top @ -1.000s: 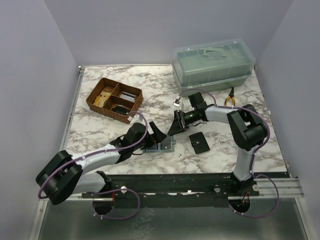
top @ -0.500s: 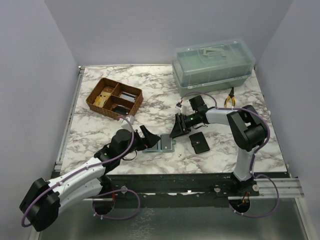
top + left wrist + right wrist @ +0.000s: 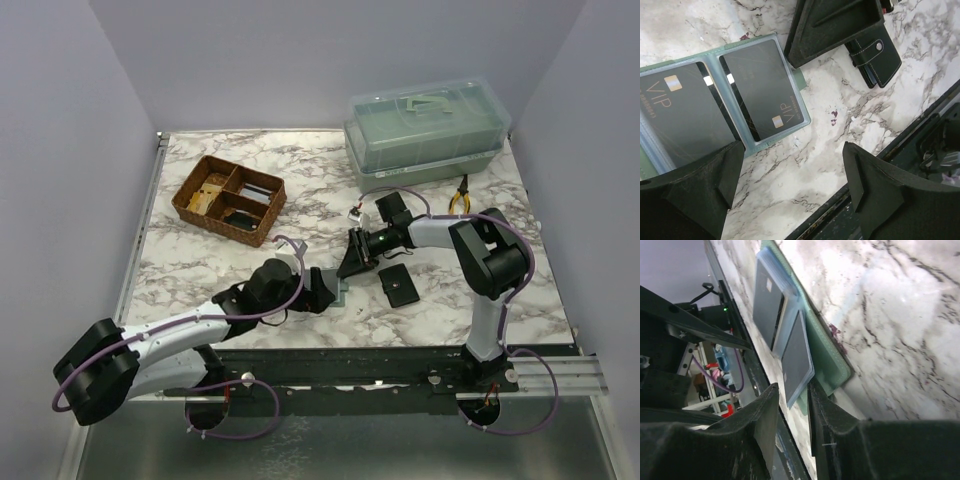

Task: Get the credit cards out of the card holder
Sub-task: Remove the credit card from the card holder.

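- Card holder [image 3: 717, 95] is newly overhung by the left gripper [image 3: 791, 165], which is spread wide.
- It is laid open on the marble table [image 3: 200, 262], with the credit cards [image 3: 762, 92] sleeved.
- Its edge is straddled by the right gripper [image 3: 792, 387]; whether it is gripped cannot be told.

A sage-green soft folding card holder [image 3: 716, 62] lies opened flat, inside up, just ahead of the wide-set jaws of the left gripper [image 3: 790, 155]. Two dark grey credit cards [image 3: 762, 90] marked VIP sit side by side in its clear sleeves. One sleeve corner reaches between the narrow jaws of the right gripper [image 3: 792, 387]; whether they pinch it is unclear.
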Motion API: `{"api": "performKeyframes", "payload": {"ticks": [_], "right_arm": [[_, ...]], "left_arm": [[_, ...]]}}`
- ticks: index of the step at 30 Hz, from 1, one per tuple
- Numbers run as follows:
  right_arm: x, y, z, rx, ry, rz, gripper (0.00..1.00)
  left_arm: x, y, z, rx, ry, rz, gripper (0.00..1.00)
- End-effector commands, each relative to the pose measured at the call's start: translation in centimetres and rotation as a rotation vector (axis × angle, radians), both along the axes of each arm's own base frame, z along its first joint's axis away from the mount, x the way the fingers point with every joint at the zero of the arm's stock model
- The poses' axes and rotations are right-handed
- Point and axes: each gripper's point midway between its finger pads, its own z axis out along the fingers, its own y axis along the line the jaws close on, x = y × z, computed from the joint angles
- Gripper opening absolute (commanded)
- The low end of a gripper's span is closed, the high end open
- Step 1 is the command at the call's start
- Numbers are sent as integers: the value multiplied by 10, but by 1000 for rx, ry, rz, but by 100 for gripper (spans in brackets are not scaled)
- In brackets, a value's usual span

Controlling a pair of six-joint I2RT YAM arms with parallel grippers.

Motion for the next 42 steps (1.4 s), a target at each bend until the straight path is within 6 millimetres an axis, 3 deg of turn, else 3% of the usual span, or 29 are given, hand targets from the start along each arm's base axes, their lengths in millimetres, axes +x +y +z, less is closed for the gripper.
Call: {"api": "performKeyframes", "payload": {"ticks": [1, 10, 11, 12, 13, 19, 25, 28, 34, 42], "right_arm": [[-4, 11, 18, 94, 3, 48, 34], [-3, 12, 11, 80, 27, 40, 33], [-3, 12, 10, 80, 32, 40, 33], [-3, 12, 10, 82, 35, 41, 33], [-3, 12, 11, 83, 36, 41, 33], [-3, 13, 14, 93, 38, 42, 33], [-4, 14, 15, 103, 47, 48, 33], [-3, 14, 14, 99, 45, 46, 33], [-4, 13, 11, 95, 50, 47, 33], [-4, 13, 11, 95, 50, 47, 33]], "left_arm": [[9, 0, 2, 57, -105, -6, 87], [25, -5, -11, 113, -67, 64, 81], [28, -5, -14, 127, -57, 71, 82], [29, -6, -18, 143, -44, 82, 94], [32, -7, -17, 148, -37, 96, 98], [33, -13, -11, 172, -72, 109, 99], [29, -11, -22, 282, -63, 127, 98], [29, -11, -28, 326, -55, 136, 96], [30, -13, -32, 386, -51, 146, 79], [32, -12, -35, 453, -51, 161, 68]]}}
